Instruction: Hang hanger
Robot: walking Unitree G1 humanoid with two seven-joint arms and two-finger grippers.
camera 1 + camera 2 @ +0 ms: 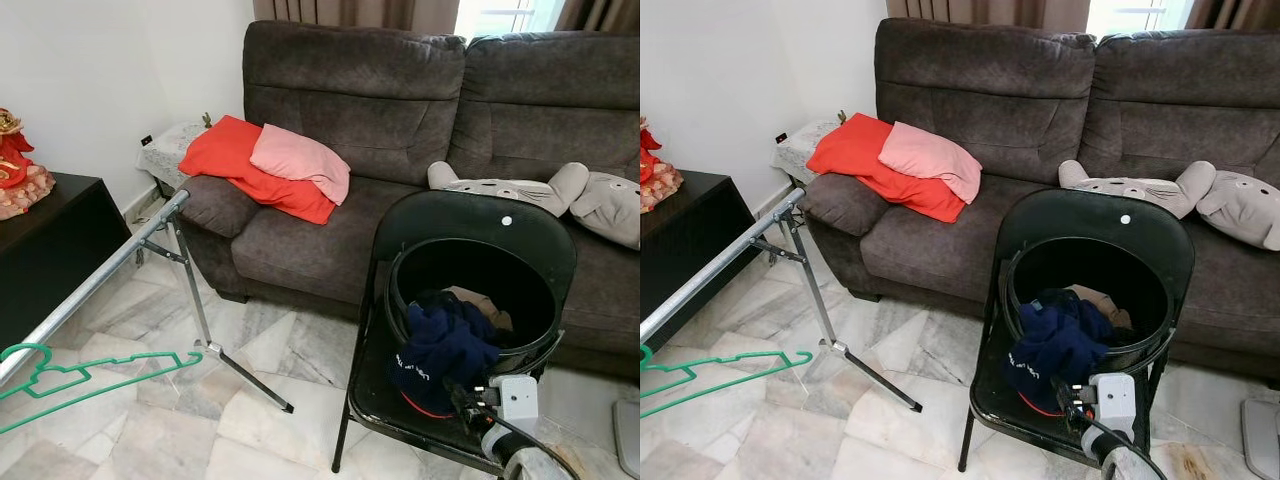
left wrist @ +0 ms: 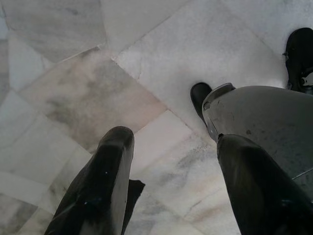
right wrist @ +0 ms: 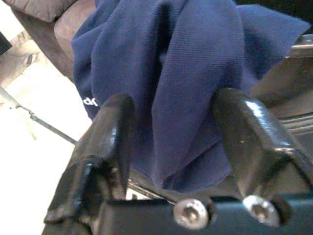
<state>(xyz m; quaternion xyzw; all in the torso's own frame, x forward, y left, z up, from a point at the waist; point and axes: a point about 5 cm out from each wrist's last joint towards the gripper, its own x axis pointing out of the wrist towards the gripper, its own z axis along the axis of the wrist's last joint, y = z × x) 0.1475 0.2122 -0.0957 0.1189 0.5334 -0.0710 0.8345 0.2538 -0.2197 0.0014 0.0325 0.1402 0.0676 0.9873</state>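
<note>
1. The right gripper [image 3: 171,142] sits low at the front of the chair, its two fingers spread apart with a fold of the navy garment [image 3: 166,73] between them but not pinched.
2. That garment [image 1: 445,345] spills over the rim of the black bucket [image 1: 520,355], which stands on the seat of the black folding chair [image 1: 400,400] in front of the sofa [image 1: 400,120].
3. The left gripper [image 2: 168,186] hangs idle with its fingers apart, pointing down at the marble floor [image 2: 98,98] and holding nothing.
4. The green hanger [image 1: 70,378] is already on the silver rail [image 1: 95,283] of the clothes rack, far over on the robot's left, its hook over the bar and its long bar stretching out roughly level towards the rack's legs.
5. So the hanger lies well apart from the right gripper, across the floor to the left; I judge the left arm the nearer one for any move at the rail.
</note>
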